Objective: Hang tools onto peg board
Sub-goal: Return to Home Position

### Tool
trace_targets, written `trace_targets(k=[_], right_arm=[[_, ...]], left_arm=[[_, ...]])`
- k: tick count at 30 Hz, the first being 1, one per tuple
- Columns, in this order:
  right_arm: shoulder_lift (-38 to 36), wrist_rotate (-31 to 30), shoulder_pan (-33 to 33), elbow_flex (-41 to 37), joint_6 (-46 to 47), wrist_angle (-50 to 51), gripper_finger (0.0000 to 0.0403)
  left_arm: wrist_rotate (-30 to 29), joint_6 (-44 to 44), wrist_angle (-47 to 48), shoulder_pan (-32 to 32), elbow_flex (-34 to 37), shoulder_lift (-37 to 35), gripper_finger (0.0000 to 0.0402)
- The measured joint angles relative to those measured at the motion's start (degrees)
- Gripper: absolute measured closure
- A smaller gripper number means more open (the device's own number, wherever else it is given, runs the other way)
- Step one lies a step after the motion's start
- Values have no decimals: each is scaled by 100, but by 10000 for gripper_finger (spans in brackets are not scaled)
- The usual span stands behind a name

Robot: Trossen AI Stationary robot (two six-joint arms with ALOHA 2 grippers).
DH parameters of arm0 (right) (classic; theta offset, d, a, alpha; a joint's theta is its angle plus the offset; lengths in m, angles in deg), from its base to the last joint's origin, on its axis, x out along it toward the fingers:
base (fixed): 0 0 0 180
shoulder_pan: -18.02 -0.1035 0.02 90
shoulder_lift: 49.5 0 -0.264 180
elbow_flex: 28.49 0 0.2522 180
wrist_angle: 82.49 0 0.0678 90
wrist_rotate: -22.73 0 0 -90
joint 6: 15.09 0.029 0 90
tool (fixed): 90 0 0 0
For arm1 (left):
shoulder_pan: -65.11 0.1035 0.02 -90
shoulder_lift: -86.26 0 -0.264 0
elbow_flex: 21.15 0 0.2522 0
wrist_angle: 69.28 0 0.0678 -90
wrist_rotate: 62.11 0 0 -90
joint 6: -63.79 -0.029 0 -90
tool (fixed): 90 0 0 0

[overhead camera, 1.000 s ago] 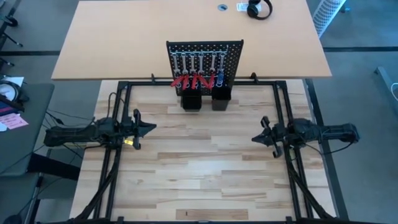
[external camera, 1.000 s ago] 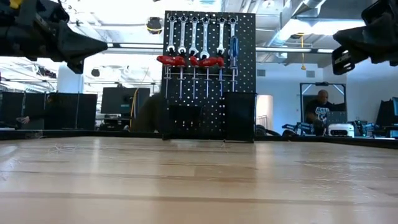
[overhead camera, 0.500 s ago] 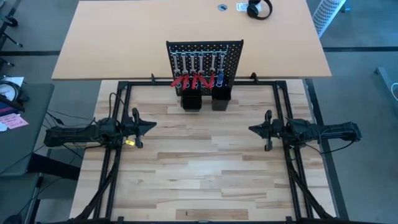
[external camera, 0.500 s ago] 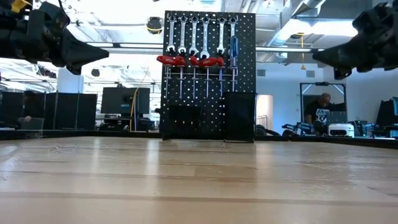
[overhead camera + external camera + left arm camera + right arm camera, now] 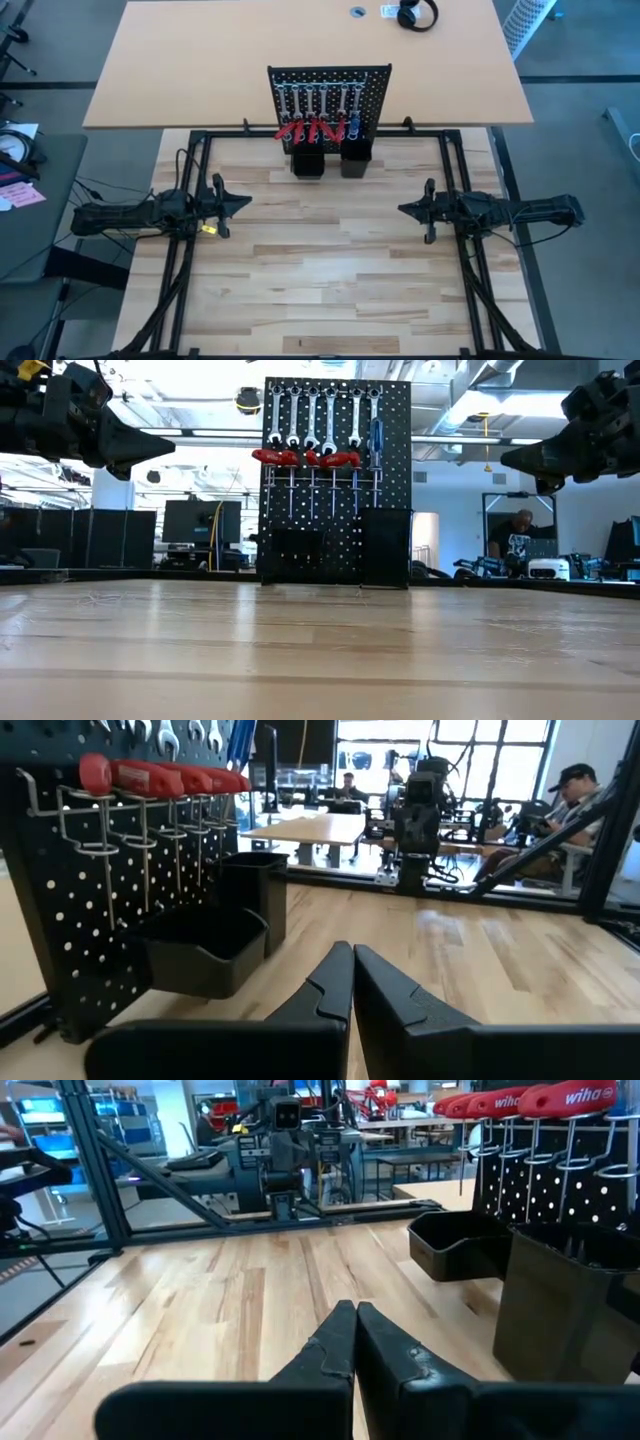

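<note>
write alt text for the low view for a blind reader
A black peg board stands at the far side of a wooden table, holding silver wrenches above red-handled tools. The left gripper and right gripper hang shut in the air at either side, holding nothing.

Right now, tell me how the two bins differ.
The low bin is short; the tall bin rises clearly higher. The low bin sits under the red handles, the tall bin under the blue screwdriver. Both are black, open-topped, at the peg board's foot.
</note>
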Motion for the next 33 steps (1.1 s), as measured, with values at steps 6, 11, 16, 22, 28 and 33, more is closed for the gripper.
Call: trace_targets(k=[6, 11, 16, 22, 28, 33], right_arm=[[-90, 1, -66, 0, 0, 4, 391], [-606, 13, -227, -4, 0, -43, 391], [-604, -7, -330, -4, 0, -243, 391], [-599, -7, -256, -4, 0, -27, 391], [-599, -4, -230, -4, 0, -11, 391], [-599, -4, -229, -4, 0, -7, 391]], left_arm=[[-1, 1, -8, -52, 0, -149, 398], [2, 0, 6, -72, 2, -170, 398], [-6, 0, -2, -74, 2, -179, 398], [-11, 0, -1, -72, 2, -166, 398], [-12, 0, 1, -72, 2, -162, 398], [-11, 2, 0, -72, 2, -162, 398]])
